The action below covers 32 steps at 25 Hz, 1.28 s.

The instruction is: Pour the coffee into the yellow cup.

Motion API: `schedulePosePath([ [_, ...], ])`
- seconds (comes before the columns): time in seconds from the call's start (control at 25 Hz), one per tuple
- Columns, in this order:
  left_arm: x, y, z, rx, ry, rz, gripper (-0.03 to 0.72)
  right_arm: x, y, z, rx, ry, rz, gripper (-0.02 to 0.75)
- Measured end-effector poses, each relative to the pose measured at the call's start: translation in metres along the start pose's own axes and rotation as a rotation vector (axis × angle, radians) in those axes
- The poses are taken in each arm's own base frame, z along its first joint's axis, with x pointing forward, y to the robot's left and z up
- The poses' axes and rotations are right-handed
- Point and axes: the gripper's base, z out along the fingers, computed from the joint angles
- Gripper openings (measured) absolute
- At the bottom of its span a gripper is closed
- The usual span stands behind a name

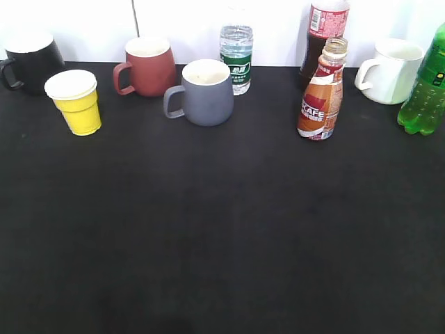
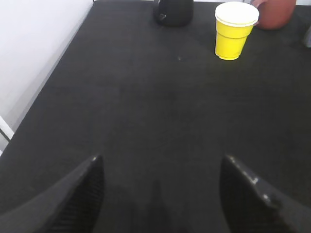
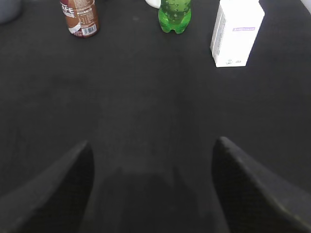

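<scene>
The coffee is in a small curvy bottle with an orange-brown and white CAFE label, uncapped, standing upright at the back right of the black table; its lower part also shows in the right wrist view. The yellow cup stands upright at the back left and also shows in the left wrist view. My left gripper is open and empty, high over the table well in front of the cup. My right gripper is open and empty, well in front of the bottle. Neither gripper shows in the exterior view.
Along the back stand a black mug, a red mug, a grey mug, a water bottle, a cola bottle, a white mug and a green bottle. A white box stands at the right.
</scene>
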Motion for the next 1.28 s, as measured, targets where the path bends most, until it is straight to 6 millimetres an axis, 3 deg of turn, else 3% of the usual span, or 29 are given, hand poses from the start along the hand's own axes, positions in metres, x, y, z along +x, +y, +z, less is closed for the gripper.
schedulePosePath([
  [0.36, -0.001, 0.000, 0.000, 0.001, -0.009, 0.000, 0.561, 0.000, 0.000, 0.000, 0.000, 0.000, 0.000, 0.589],
  [0.48, -0.034, -0.003, 0.006, 0.016, -0.149, 0.005, 0.561, 0.000, 0.000, 0.000, 0.000, 0.000, 0.000, 0.589],
  [0.64, -0.087, -0.015, 0.052, 0.088, -0.329, 0.058, 0.561, 0.000, 0.000, 0.000, 0.000, 0.000, 0.000, 0.589],
  [0.72, -0.099, -0.021, 0.084, 0.105, -0.392, 0.060, 0.561, 0.000, 0.000, 0.000, 0.000, 0.000, 0.000, 0.589],
  [0.92, -0.039, -0.052, 0.179, 0.219, -0.410, 0.084, 0.561, 0.000, 0.000, 0.000, 0.000, 0.000, 0.000, 0.589],
  [1.16, 0.005, -0.072, 0.255, 0.273, -0.247, -0.090, 0.590, 0.000, 0.000, 0.000, -0.001, 0.000, 0.001, 0.589],
  [1.28, 0.000, -0.086, 0.292, 0.309, -0.228, -0.064, 0.663, 0.000, 0.000, 0.000, -0.001, 0.000, 0.001, 0.589],
])
